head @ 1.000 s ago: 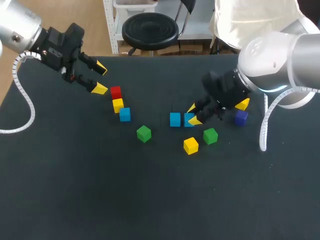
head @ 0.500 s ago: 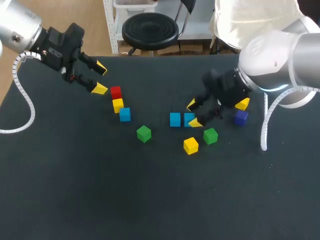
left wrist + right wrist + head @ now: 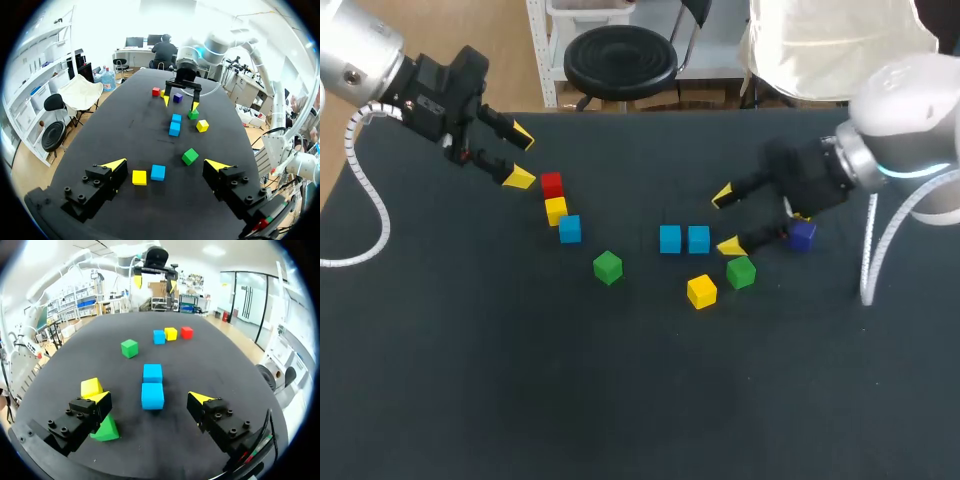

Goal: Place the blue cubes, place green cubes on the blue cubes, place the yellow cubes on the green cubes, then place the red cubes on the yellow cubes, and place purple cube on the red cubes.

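Black table (image 3: 470, 380) was seen from above. The right gripper (image 3: 727, 220) was held wide open, with nothing gripped. Two blue cubes (image 3: 670, 238) were set side by side just ahead of its fingertips. A green cube (image 3: 741, 272) and a yellow cube (image 3: 701, 291) were placed beside one finger, and a purple cube (image 3: 802, 235) was half hidden behind it. The left gripper (image 3: 521, 156) was likewise spread open and empty. A red cube (image 3: 552, 185), a second yellow cube (image 3: 556, 210) and a third blue cube (image 3: 570, 229) were lined up just ahead of it.

Robotics lab, two cabled robot arms (image 3: 365, 60) at a black worktable (image 3: 520, 390), small coloured cubes (image 3: 608, 267) scattered on it
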Robot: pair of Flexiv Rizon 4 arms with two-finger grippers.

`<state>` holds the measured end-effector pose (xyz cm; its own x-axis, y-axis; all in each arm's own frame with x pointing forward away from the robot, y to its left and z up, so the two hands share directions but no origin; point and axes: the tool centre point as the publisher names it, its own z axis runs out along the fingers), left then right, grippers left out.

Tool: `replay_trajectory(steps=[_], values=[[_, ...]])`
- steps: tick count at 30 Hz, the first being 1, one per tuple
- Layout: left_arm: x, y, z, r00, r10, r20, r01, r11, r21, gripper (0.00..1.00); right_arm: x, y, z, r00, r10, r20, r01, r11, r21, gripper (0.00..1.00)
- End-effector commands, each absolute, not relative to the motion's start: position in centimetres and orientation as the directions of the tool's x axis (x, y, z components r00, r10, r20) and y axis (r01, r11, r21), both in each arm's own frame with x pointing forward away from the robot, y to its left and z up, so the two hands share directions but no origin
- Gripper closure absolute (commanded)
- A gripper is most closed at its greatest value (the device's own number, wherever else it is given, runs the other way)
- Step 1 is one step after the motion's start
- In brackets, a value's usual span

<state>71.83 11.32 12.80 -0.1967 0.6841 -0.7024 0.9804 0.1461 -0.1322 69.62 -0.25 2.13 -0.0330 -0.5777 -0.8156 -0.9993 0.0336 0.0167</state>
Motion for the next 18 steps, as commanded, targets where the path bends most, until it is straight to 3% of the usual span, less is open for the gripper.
replay_trajectory(steps=[1, 18], values=[[71.7, 11.4, 12.7, -0.194, 0.682, -0.705, 0.981, 0.146, -0.129, 0.00, 69.3, -1.4, 3.1, -0.030, -0.566, -0.824, -0.999, 0.035, 0.013, 0.00], [71.7, 11.4, 12.7, -0.194, 0.682, -0.705, 0.981, 0.146, -0.129, 0.00, 67.5, -2.6, 4.2, -0.031, -0.567, -0.823, -0.998, 0.059, -0.003, 0.00]])
